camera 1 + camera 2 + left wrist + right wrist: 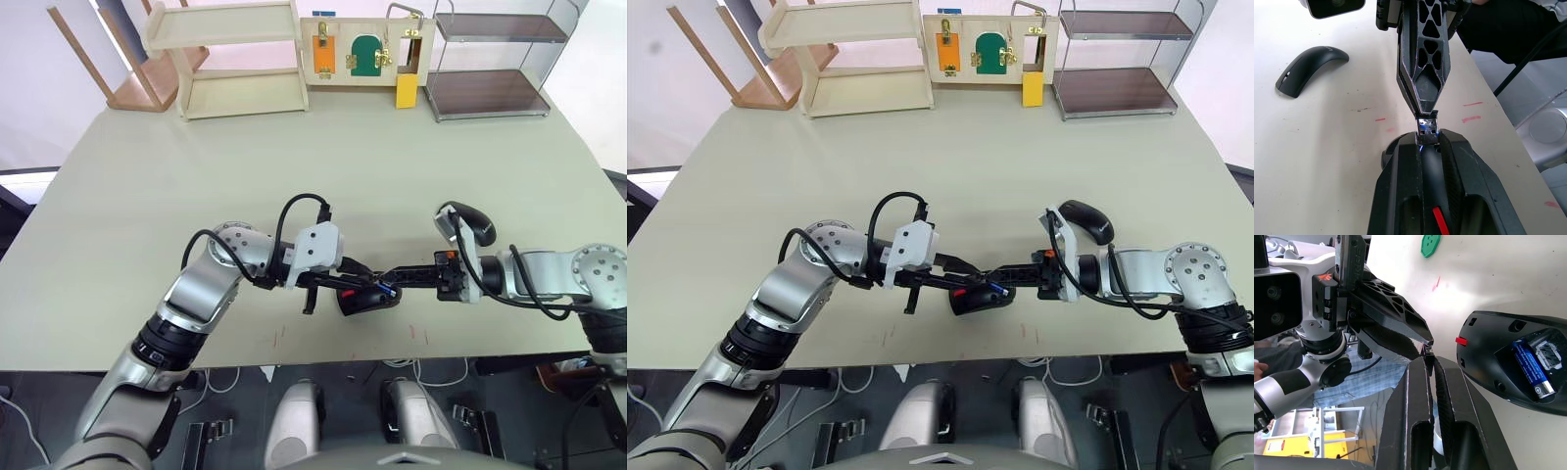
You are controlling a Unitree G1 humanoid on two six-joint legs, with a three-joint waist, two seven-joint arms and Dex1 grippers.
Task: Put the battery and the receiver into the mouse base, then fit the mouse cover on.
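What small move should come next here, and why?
Probably lower the tiny grey-and-black USB receiver, now at the meeting tips of the left claw and right claw, toward the empty pocket beside the small blue battery. The battery already lies in the black oval mouse base, so the receiver seems the part left to seat.

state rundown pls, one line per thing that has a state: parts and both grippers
battery: seated in the mouse base's compartment, silvery end showing.
mouse base: open, no cover on, lying on the table.
mouse cover: off, lying on the table apart from the base.
receiver: pinched between fingertips, above the base; which gripper holds it is unclear.
left gripper: nearly shut.
right gripper: fingers nearly together; grip unclear.
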